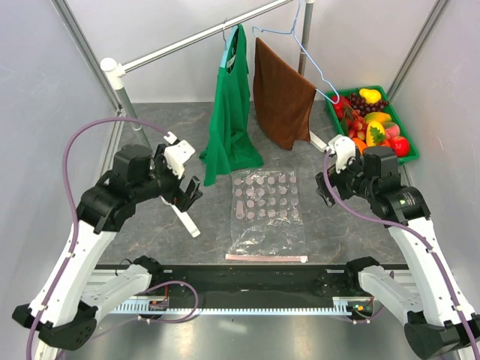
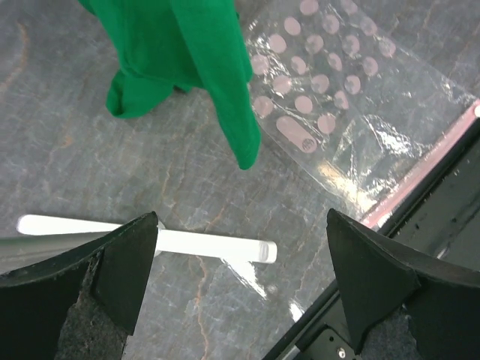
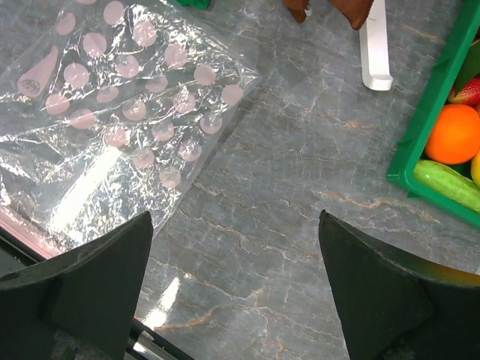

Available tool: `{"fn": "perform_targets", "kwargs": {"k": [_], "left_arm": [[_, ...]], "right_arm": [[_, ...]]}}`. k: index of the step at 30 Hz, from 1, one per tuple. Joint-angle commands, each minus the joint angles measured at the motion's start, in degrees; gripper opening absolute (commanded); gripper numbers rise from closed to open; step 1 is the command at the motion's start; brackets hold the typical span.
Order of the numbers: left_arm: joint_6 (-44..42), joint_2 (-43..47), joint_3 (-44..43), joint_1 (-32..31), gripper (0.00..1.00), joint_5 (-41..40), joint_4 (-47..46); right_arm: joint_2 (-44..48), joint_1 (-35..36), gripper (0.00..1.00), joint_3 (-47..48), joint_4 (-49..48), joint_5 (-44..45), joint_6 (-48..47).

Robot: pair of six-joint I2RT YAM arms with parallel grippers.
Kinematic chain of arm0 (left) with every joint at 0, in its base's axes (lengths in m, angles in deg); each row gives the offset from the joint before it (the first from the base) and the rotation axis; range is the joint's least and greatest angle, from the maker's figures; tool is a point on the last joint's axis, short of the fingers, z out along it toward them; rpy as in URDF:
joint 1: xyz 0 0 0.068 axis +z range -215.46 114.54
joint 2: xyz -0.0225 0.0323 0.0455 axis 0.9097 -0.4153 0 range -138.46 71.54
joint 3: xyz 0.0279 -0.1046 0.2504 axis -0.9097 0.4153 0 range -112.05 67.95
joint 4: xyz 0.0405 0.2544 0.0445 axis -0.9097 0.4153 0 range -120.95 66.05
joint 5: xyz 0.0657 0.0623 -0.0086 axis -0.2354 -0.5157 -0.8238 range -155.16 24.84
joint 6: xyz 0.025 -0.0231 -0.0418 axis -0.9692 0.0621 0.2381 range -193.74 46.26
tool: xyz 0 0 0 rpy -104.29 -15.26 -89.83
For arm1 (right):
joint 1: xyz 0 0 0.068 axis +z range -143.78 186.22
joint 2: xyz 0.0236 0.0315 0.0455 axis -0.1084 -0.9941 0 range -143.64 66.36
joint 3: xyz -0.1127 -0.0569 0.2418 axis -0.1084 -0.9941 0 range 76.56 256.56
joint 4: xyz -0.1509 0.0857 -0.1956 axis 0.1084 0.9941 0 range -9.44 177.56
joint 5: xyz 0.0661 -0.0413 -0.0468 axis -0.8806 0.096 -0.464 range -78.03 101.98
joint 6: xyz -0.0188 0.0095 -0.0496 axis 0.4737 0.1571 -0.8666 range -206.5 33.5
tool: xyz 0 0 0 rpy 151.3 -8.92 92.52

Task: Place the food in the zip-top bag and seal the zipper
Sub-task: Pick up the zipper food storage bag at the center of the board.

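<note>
**Bag flat and unfilled, both tools spread wide**

Bag (image 1: 266, 214) lies flat in the middle of the worktop (image 1: 330, 236), between the two arms, with nothing visible inside it. Its long axis runs from the far edge to the near edge. The zipper (image 1: 266, 258), a pale pink strip, is the end pointing at the near edge, just ahead of the arm bases. The closed bottom points toward the far edge, where a green cloth (image 1: 232, 112) and a brown towel (image 1: 281, 97) hang. Whether the zipper is pressed shut or parted, the views do not show.

The food (image 1: 371, 124) sits heaped in a green tray (image 1: 406, 126) at the far right corner, well apart from the bag. The left tool (image 1: 189, 195) hovers left of the bag above a white stick (image 1: 187, 221), fingers spread and holding nothing. The right tool (image 1: 325, 187) hovers between bag and tray, likewise spread and unladen.

The step in hand looks like the first fetch. It would go best if the right tool, nearer the tray, takes one small piece off the top of the heap. It should close across the narrow width, since the glossy skins probably slip. The left tool should pinch only the upper film beside the zipper and lift it so the mouth gapes. Each piece then goes in along the long axis, deep toward the closed end, leaving the zipper free for sealing.
</note>
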Motion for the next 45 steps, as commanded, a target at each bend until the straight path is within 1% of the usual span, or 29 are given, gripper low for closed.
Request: {"fn": "perform_targets", "kwargs": {"k": [1, 3, 6, 7, 10, 12, 16, 21, 22, 23, 29, 32, 33, 34, 35, 36, 37, 38, 39, 41, 42, 44, 45], "left_arm": [[2.0, 4.9, 1.7, 0.4, 1.00, -1.6, -6.3], [1.3, 5.6, 2.1, 0.4, 1.00, -1.5, -7.2], [-0.8, 6.9, 3.6, 0.4, 1.00, 1.8, -7.8], [-1.3, 8.1, 5.2, 0.4, 1.00, 3.5, -8.2], [-5.2, 10.6, 8.6, 0.4, 1.00, 6.5, -10.8], [-6.3, 11.7, 10.4, 0.4, 1.00, 7.2, -13.2], [-9.2, 12.7, 12.2, 0.4, 1.00, 9.7, -15.7], [-12.5, 14.9, 16.4, 0.4, 1.00, 14.2, -19.1], [-13.6, 14.9, 16.9, 0.4, 1.00, 15.1, -20.1], [-14.2, 14.8, 17.4, 0.4, 1.00, 15.4, -20.4], [-18.7, 12.0, 20.6, 0.1, 1.00, 21.0, -22.5], [-21.7, 9.7, 21.8, -1.4, 1.00, 24.2, -23.5], [-23.6, 9.1, 22.2, -2.9, 1.00, 24.8, -23.8], [-24.4, 7.8, 22.4, -4.0, 1.00, 24.7, -23.9], [-25.5, 7.2, 23.1, -5.3, 1.00, 24.1, -24.4], [-27.6, 6.8, 23.5, -8.6, 1.00, 22.4, -24.6], [-28.5, 5.9, 24.0, -10.4, 0.99, 21.5, -25.0], [-29.5, 5.7, 25.4, -12.2, 0.98, 20.4, -25.9], [-30.6, 5.5, 26.3, -16.0, 0.95, 17.9, -26.8], [-30.6, 4.2, 28.7, -20.0, 0.92, 14.4, -29.4], [-29.4, 3.5, 29.1, -23.6, 0.88, 10.9, -31.8], [-28.4, 0.7, 29.8, -26.7, 0.85, 8.5, -33.4], [-27.2, -0.3, 30.1, -30.0, 0.83, 5.4, -35.9]], "right_arm": [[-1.7, 0.0, 0.98, 0.0, 0.8, -0.7, -1.1], [-3.6, 0.0, 0.98, -0.1, 1.1, 0.2, -0.6], [-7.0, 0.1, 0.98, -1.0, 0.5, 1.7, 0.5], [-8.0, 0.0, 0.98, -1.4, 0.6, 2.0, 0.7], [-13.6, 0.2, 0.98, -1.6, 0.4, 3.4, 1.2], [-16.1, 0.3, 0.98, -1.6, 0.1, 3.8, 2.8], [-24.7, 0.4, 0.98, -1.1, -0.1, 3.0, 6.8], [-31.7, 0.5, 0.93, -3.3, -2.6, -0.9, 13.0], [-33.7, 0.7, 0.89, -4.2, -3.3, -1.9, 13.1], [-34.7, 1.4, 0.88, -4.1, -3.6, -1.5, 13.1], [-40.9, 1.6, 0.85, -4.8, -8.2, -4.2, 16.6], [-44.6, 1.7, 0.81, -4.8, -10.2, -5.6, 17.8], [-46.1, 1.8, 0.79, -5.1, -10.8, -6.1, 17.8], [-46.8, 1.6, 0.74, -5.2, -11.3, -6.6, 19.5], [-47.6, 1.7, 0.71, -5.2, -12.3, -7.1, 20.5], [-48.9, 1.7, 0.67, -5.1, -12.7, -7.6, 21.0], [-49.5, 1.6, 0.59, -5.0, -13.1, -7.8, 21.5], [-50.1, 1.6, 0.55, -4.7, -13.8, -7.9, 22.4], [-51.0, 1.6, 0.45, -4.1, -14.2, -8.4, 22.6], [-51.4, 1.5, 0.32, -3.3, -14.7, -8.9, 23.4], [-51.8, 1.3, 0.20, -2.4, -14.7, -9.5, 23.8], [-51.8, 0.8, 0.09, -1.3, -14.7, -11.0, 24.3], [-51.6, 0.4, 0.00, -0.4, -14.5, -11.3, 24.6]]}}
